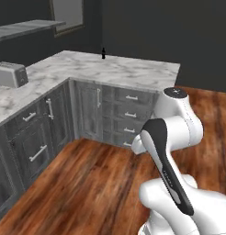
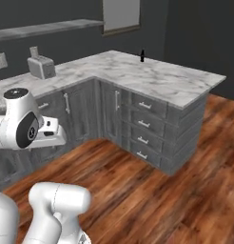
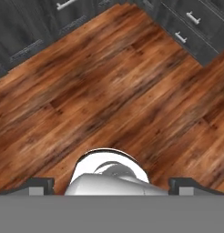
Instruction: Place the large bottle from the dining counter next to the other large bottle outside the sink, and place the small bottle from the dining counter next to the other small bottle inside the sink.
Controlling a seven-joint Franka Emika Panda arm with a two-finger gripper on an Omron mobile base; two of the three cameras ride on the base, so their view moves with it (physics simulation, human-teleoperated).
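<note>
A black bottle stands upright at the far edge of a white marble counter with grey veins. It is too far away to tell whether it is a large or a small bottle. The sink is out of view. My arm is folded low over the wooden floor, well short of the counter. In the hand view my gripper points down at the floorboards. Its two dark fingertips stand wide apart, open, with nothing between them.
The L-shaped counter sits on grey cabinets with drawers. A toaster stands on its left wing. A wall shelf hangs above. Wooden floor lies between me and the cabinets.
</note>
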